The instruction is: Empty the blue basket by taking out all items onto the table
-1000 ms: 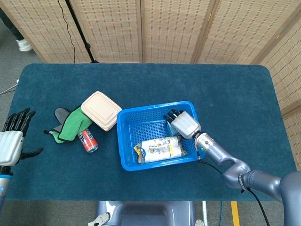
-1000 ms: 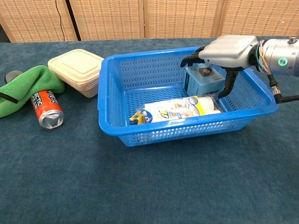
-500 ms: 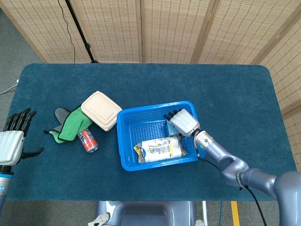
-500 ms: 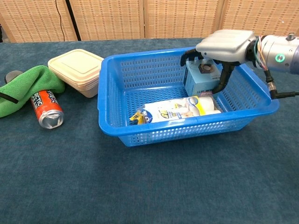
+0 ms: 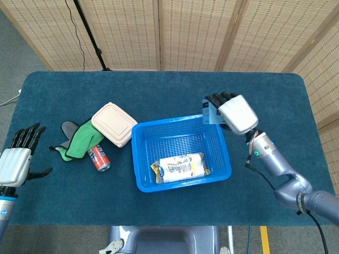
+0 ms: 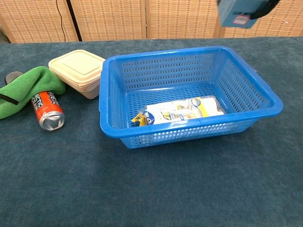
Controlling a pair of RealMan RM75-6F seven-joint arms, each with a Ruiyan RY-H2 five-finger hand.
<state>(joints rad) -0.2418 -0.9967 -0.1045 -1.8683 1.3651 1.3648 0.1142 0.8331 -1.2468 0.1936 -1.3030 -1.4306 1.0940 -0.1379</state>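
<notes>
The blue basket (image 5: pixel 143 169) (image 6: pixel 113 113) sits at the table's middle with a white and yellow packet (image 5: pixel 180 165) (image 6: pixel 182 110) lying along its front wall. My right hand (image 5: pixel 237 114) grips a light blue box (image 5: pixel 210 113) (image 6: pixel 236 13) and holds it high above the basket's far right corner. In the chest view only the box's lower part shows at the top edge. My left hand (image 5: pixel 16 161) hovers open at the table's left edge, far from the basket.
Left of the basket lie a beige lidded container (image 5: pixel 113 124) (image 6: pixel 81 71), a green cloth with a black strap (image 5: pixel 78 140) (image 6: pixel 26 87) and a red can (image 5: pixel 99 157) (image 6: pixel 46 110) on its side. Woven screens stand behind the table.
My right hand has lifted the light blue box out of the basket, up and toward the back right. The left hand has barely shifted.
</notes>
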